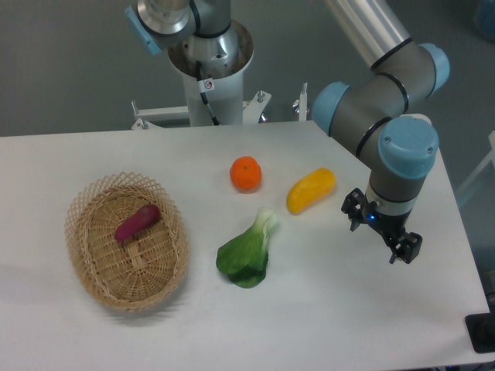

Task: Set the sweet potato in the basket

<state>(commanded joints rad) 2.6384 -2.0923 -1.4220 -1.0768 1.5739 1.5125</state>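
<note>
The oval, tan woven wicker basket (85, 255) with an open-lattice rim sits upright on the white table (232, 325), its long axis running slightly diagonal. Inside the basket lies the small, elongated magenta-purple sweet potato (137, 222) with tapered ends. It rests on its side on the woven floor, in the half of the basket toward its far rim, tilted with its right end pointing farther away.
</note>
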